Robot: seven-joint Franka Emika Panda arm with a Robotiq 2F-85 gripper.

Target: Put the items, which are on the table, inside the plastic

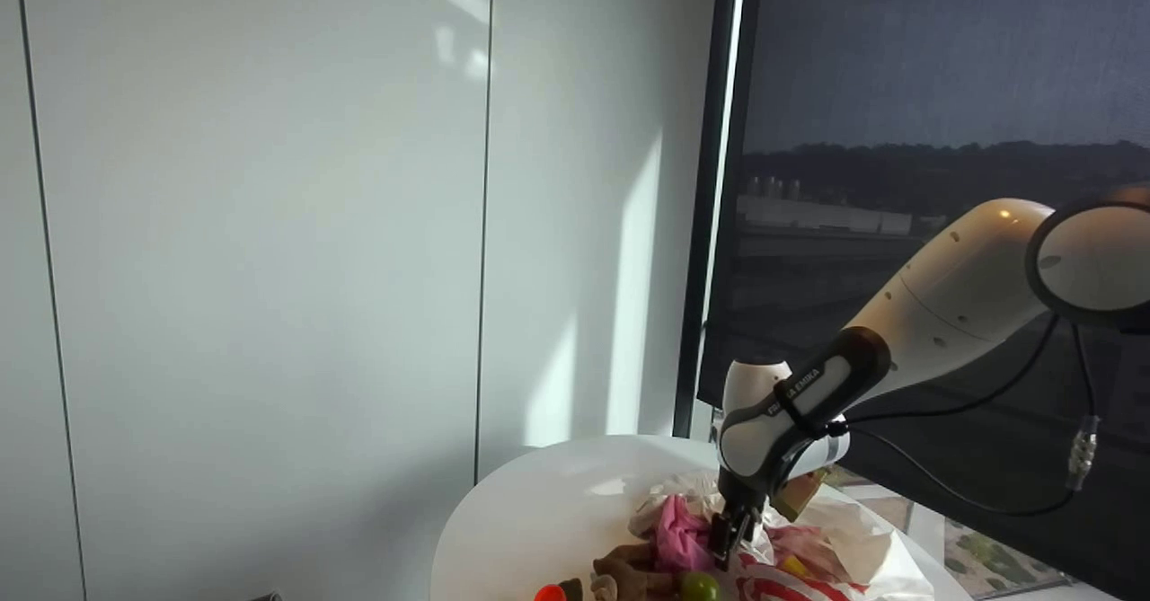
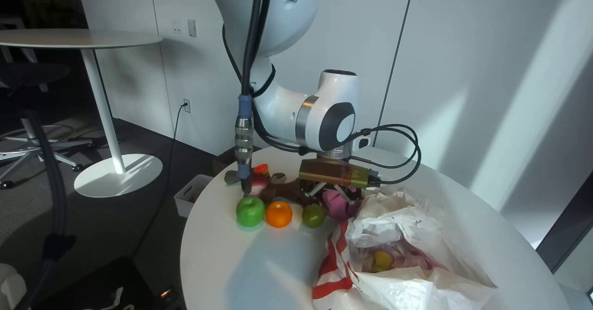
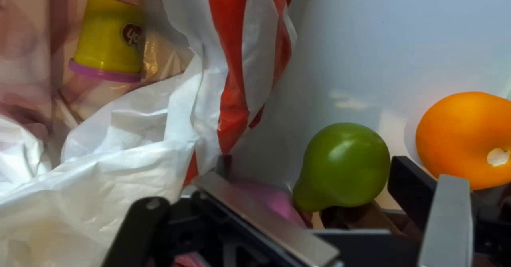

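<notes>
The hand [image 3: 311, 167] hangs low over a round white table [image 2: 217, 273], its fingers [image 3: 451, 219] apart and seemingly clamped on nothing. Across the gap in the wrist view show a green pear [image 3: 343, 163], a pink soft item [image 3: 275, 199] and part of a brown toy [image 3: 377, 219]; the next pick cannot be told for certain, but the pear, framed between the fingertips, looks likeliest. Doing it well would mean moving over the pear's broad end, keeping the bag-side finger off the pink item, then lowering until the pads reach past the fruit's middle and squeezing gently, since a smooth round skin may slip. An orange [image 3: 463, 135] lies near the far finger, leaving it little room; a green apple [image 2: 250, 211], seen in an exterior view, sits beyond it. Opposite, the mouth of a white plastic bag [image 2: 407, 289] with red stripes gapes, a purple-lidded yellow Play-Doh tub [image 3: 109, 39] inside. Carrying high over the crumpled rim, then releasing above the mouth, should keep the fingers from snagging the film.
</notes>
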